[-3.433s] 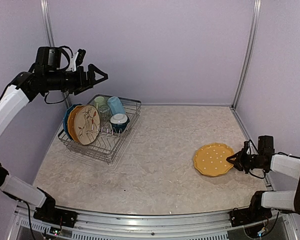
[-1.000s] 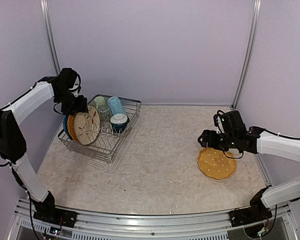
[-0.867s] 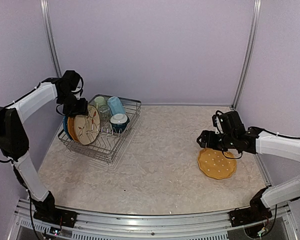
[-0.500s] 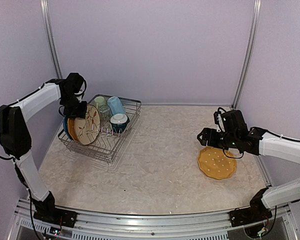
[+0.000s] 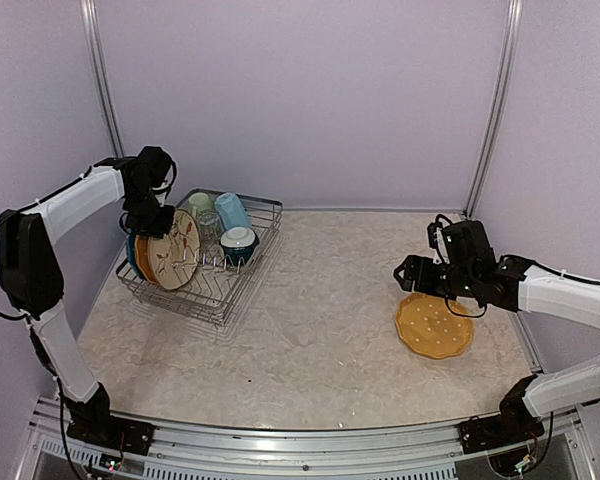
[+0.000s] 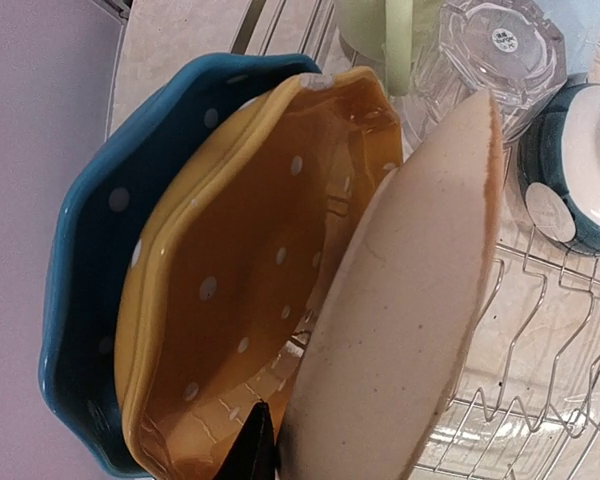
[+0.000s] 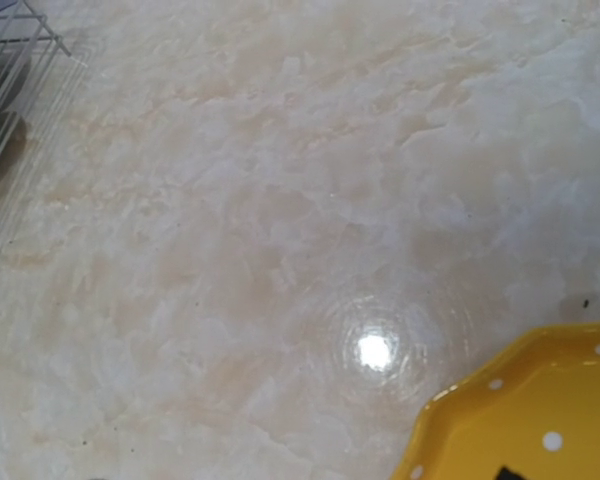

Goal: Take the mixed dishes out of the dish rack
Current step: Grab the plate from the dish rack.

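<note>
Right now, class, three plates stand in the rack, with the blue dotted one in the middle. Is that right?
No. The orange-yellow dotted plate stands in the middle, between the blue dotted plate and the cream plate; the left wrist view shows it.

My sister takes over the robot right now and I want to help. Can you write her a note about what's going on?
Left gripper: at the silver wire dish rack, one fingertip between the cream floral plate and the orange-yellow dotted plate; grip unclear.
Right gripper: open, hovering beside the yellow dotted plate lying on the marble table.
Done: that plate is out.
Left in rack: both upright plates, blue dotted plate, light green mug, light blue mug, clear glass, teal bowl.
</note>
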